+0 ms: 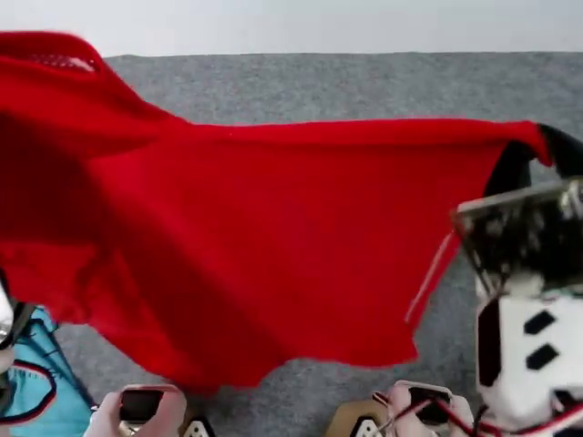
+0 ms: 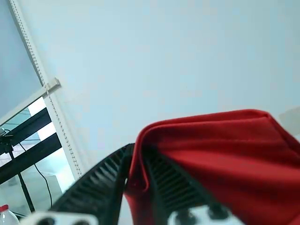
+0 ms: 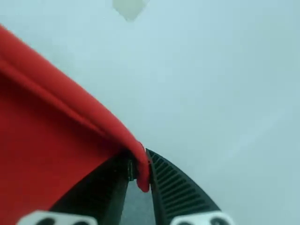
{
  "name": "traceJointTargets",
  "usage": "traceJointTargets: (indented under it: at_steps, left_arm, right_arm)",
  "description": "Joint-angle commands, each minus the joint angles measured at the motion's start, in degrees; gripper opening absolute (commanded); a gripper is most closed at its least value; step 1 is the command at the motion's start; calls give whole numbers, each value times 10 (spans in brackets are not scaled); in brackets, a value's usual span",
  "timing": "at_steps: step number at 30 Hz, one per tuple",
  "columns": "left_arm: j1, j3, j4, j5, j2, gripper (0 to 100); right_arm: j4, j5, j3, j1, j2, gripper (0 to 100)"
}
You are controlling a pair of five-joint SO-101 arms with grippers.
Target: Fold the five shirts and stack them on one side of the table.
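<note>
A red shirt (image 1: 228, 246) hangs spread out high above the grey table (image 1: 364, 86), stretched between both arms and covering most of the high view. My left gripper (image 2: 140, 164) is shut on a folded edge of the red shirt (image 2: 225, 150), pointing up toward a pale wall. My right gripper (image 3: 139, 171) is shut on the hemmed corner of the red shirt (image 3: 47, 140). In the high view the right gripper (image 1: 537, 150) holds the shirt's right corner; the left one is out of view, past the left edge.
A light blue shirt with dark trim (image 1: 41, 382) lies at the table's front left corner. The arm bases (image 1: 146, 410) stand along the front edge. The right arm's white body (image 1: 533, 355) rises at the front right. Bare grey table shows at the back.
</note>
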Motion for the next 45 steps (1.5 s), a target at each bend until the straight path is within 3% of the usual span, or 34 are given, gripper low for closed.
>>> traceJointTargets:
  at_steps: [1,10,17,21,33,45]
  left_arm:
    - [-4,-4,-14,6,14,2]
    - [-4,-7,-14,6,7,2]
    - [-4,-12,-12,6,-4,2]
    - [-4,-11,30,6,28,2]
    - [0,-11,135,5,363,2]
    - [4,-16,4,6,655,2]
  right_arm:
    - [53,-8,-127,2,70,10]
    - [115,-5,-244,5,96,10]
    - [115,-4,-240,5,68,10]
    - [109,-4,-179,3,91,10]
    - [-35,-18,55,2,288,10]
    - [-243,-40,98,2,554,10]
